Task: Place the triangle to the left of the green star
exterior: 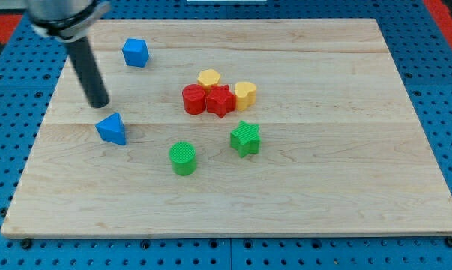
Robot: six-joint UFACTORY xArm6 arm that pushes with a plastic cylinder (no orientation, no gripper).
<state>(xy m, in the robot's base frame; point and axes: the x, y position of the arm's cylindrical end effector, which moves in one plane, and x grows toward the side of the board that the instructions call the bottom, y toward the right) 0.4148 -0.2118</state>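
Triangle first: the small blue triangular plastic block (112,128) is sitting on the pale wooden board (345,187) toward the view's left, with one point facing up the view. My tip (98,103), the lower end of the straight dark rod, is hovering just above and slightly left of it in the view, very near, though whether the two are actually touching is too close to call. No jaws are playing here at all; the rod is ending in a plain blunt end and is holding nothing. Over to the view's right of the triangle, the green star-shaped block (245,138) is standing well apart from it, and between them, a little lower, the green round cylinder block (184,158) is sitting alone. Above the star, a tight cluster is bunching up: the red cylinder-like block (193,98) is pressing against the red star-shaped block (220,100), with the yellow faceted block (208,77) just behind them and the second yellow block (245,93) at the red star's right. Up near the view's top left, the blue cube-like block (136,52) is resting alone.
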